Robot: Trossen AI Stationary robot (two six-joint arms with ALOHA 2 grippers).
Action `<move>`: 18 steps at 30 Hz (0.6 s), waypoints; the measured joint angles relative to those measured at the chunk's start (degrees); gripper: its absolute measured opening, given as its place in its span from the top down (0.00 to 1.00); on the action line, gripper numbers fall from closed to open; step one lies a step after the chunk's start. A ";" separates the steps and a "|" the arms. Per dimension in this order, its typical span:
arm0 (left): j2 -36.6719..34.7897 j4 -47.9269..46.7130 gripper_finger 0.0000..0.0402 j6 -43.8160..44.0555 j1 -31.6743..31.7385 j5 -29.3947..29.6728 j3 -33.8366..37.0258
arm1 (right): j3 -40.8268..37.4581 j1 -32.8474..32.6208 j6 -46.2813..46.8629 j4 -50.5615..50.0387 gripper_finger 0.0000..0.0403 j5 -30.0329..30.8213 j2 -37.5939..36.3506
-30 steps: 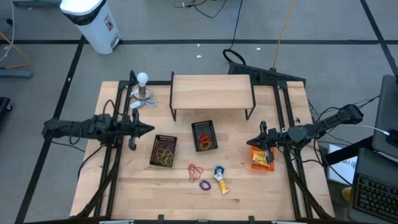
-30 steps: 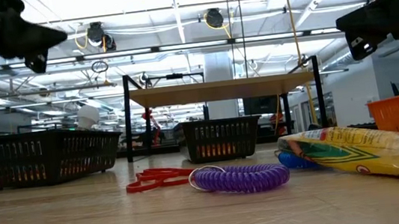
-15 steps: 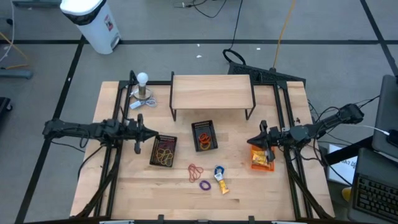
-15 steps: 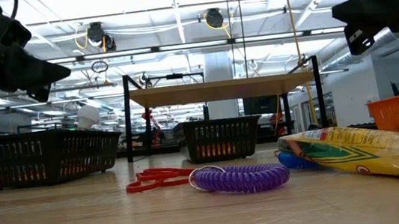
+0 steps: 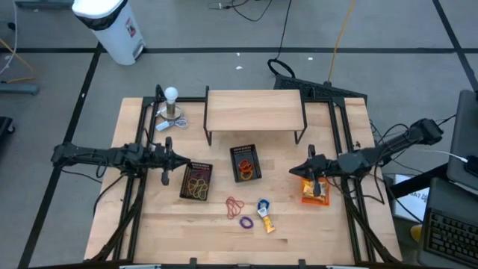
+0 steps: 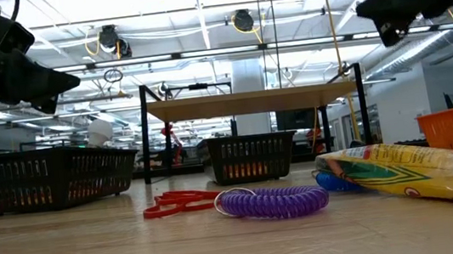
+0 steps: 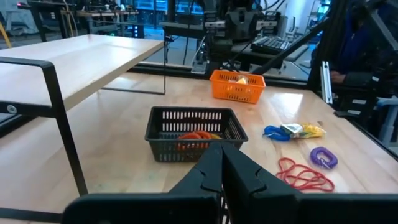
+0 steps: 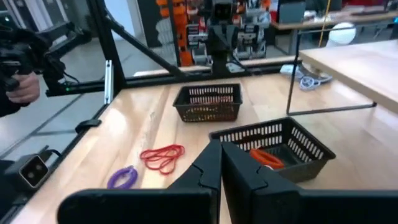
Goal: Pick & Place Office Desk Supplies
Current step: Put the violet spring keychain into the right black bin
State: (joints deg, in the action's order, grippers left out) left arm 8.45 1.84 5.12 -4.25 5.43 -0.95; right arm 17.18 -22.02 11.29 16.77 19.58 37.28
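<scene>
High view first: yellow packet (image 5: 266,221) and purple coil (image 5: 246,221) lie at near edge, red bands (image 5: 234,204) just behind. I judge right claw (image 5: 297,170) nearer, pressed together, empty; loose items sit nearward and left of it. Packet's long axis runs near-far, slightly slanted. Left claw (image 5: 184,159) pressed together, empty, hovers at edge of left black basket (image 5: 197,181).

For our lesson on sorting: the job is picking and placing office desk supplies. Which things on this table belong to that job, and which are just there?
Job:
red rubber bands
purple coil band
yellow packet
blue item
two black baskets
orange basket

Just there:
white ball on stand
wooden shelf
</scene>
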 joint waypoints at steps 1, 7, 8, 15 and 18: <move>0.00 0.04 1.00 0.37 0.00 0.01 0.00 | 1.83 -0.01 0.66 -1.26 1.00 -0.13 1.52; 0.33 -0.19 0.99 4.56 0.00 0.11 0.02 | 14.11 -1.43 2.12 -11.47 1.00 -0.06 15.42; 0.33 -0.19 0.99 5.10 0.00 0.15 0.02 | 16.34 -1.70 2.62 -12.06 1.00 -0.05 18.35; 0.33 -0.08 0.97 6.91 0.00 0.58 0.02 | 29.10 -2.65 4.13 -12.71 1.00 -4.92 38.64; 0.33 -0.02 0.96 7.52 0.00 1.04 0.04 | 32.61 -3.28 5.87 -11.49 0.96 -8.81 45.31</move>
State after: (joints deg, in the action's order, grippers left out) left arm 8.78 1.83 12.64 -4.25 6.47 -0.91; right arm 49.79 -25.30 17.17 5.27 10.77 82.59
